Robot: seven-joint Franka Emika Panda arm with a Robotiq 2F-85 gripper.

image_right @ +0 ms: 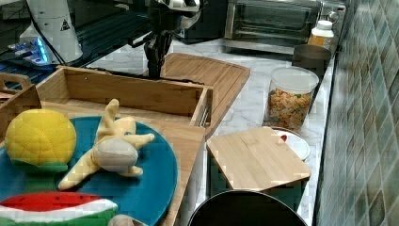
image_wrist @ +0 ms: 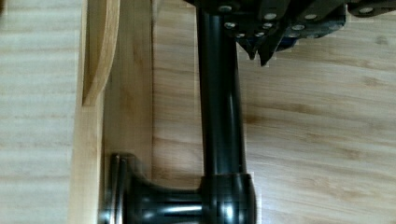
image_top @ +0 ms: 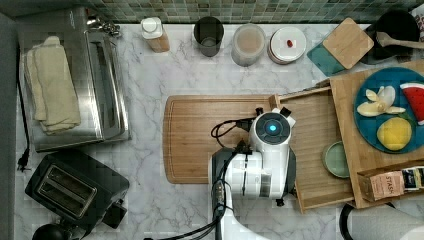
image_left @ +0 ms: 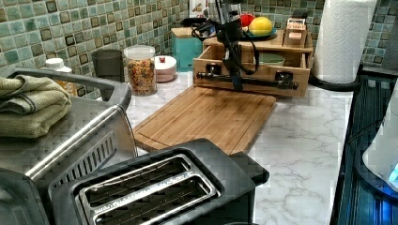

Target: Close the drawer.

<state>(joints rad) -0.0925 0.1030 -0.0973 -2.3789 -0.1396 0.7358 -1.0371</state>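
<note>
My gripper [image_left: 237,84], fingers' state I cannot tell, sits at the drawer's [image_left: 253,75] bar handle [image_left: 247,80]; drawer body lies just beyond.

The arm [image_top: 260,170] reaches straight down, its tool [image_left: 236,83] hanging vertical just at the drawer's [image_left: 253,75] black bar handle [image_left: 248,80].

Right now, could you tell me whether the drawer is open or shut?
Open. The drawer sticks out from under the wooden box, a small green bowl inside it in the top view, and its handle stands over the cutting board.
</note>
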